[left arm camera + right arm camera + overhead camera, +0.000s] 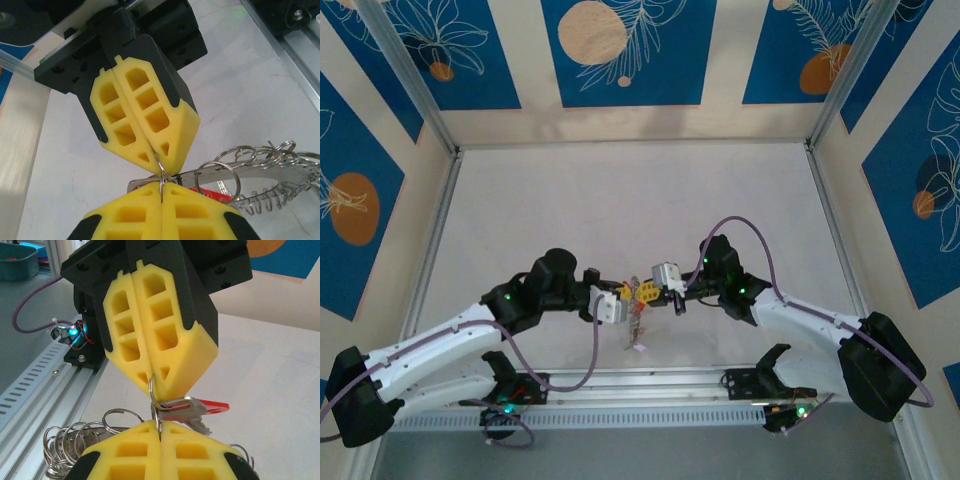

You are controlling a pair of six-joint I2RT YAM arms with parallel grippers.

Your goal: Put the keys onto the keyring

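Overhead, left gripper (632, 294) and right gripper (648, 292) are seen tip to tip, keys (635, 335) dangling beneath. Left wrist: the keyring (285, 171) is shown right of both. Right wrist: both are clamped on one small ring (151, 389), red key (212, 406) beside.

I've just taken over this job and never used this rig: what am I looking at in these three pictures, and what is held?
Two robot arms, the left arm and the right arm, are bolted at the near edge of a pale table. The overhead picture looks down on both; the other two come from a camera on each wrist, with that arm's yellow jaws at the bottom and the other arm's above. Both pairs of jaws are shut on one small wire ring between them. A red key tag and a bunch of silvery rings hang close by.
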